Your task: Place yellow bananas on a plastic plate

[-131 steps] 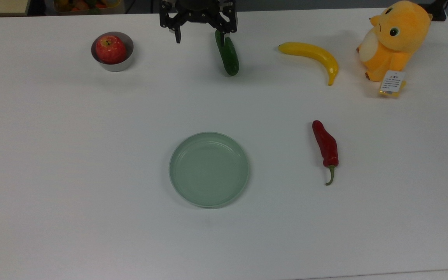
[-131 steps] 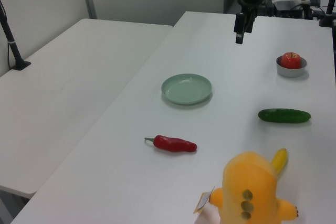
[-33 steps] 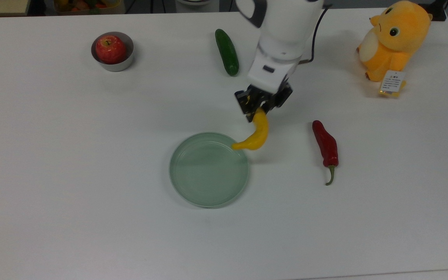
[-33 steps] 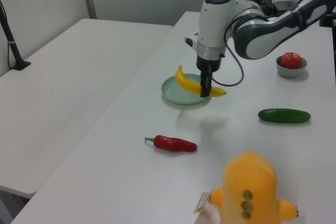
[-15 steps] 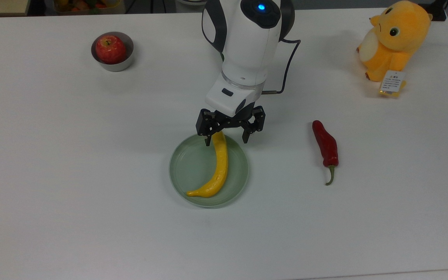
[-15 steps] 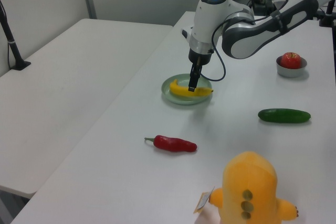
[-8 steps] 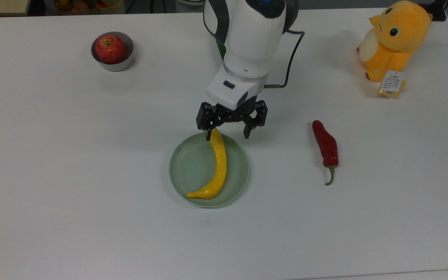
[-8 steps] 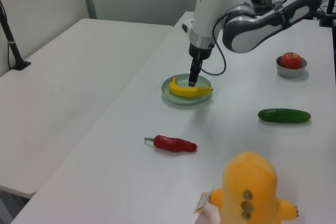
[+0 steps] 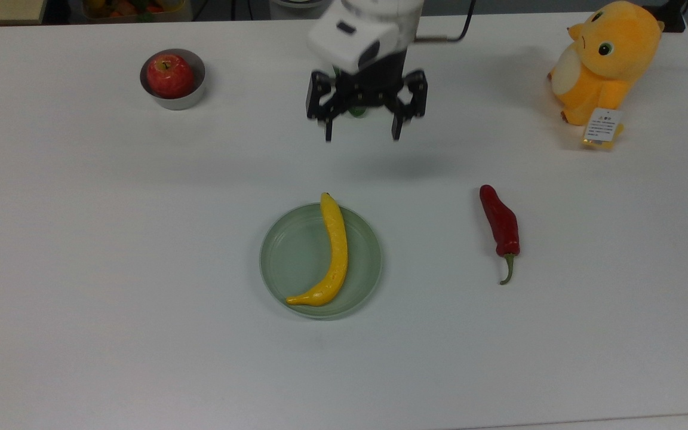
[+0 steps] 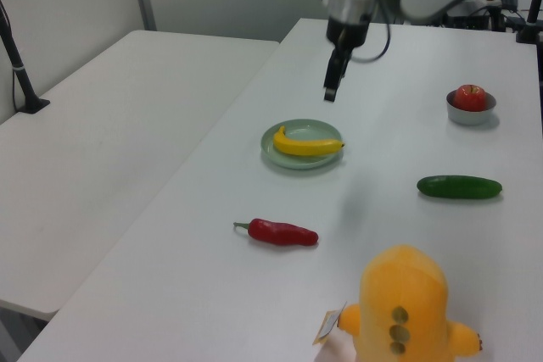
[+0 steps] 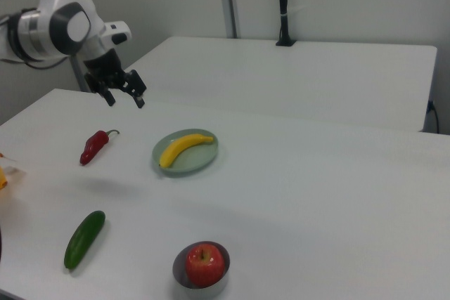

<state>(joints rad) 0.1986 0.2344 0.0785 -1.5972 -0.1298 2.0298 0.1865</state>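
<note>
Yellow banana (image 9: 334,251) lies across the green plate (image 9: 284,251), delivered, so the gripper (image 9: 361,128) hangs above, fingers spread and empty.

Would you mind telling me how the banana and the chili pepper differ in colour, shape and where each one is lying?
The banana is bright yellow; the chili pepper is dark red with a green stem. The banana is longer and clearly curved, while the pepper is shorter and nearly straight. The banana lies on the green plate, one tip reaching past its rim; the pepper lies on the bare table. Both are slim and tapered.
</note>
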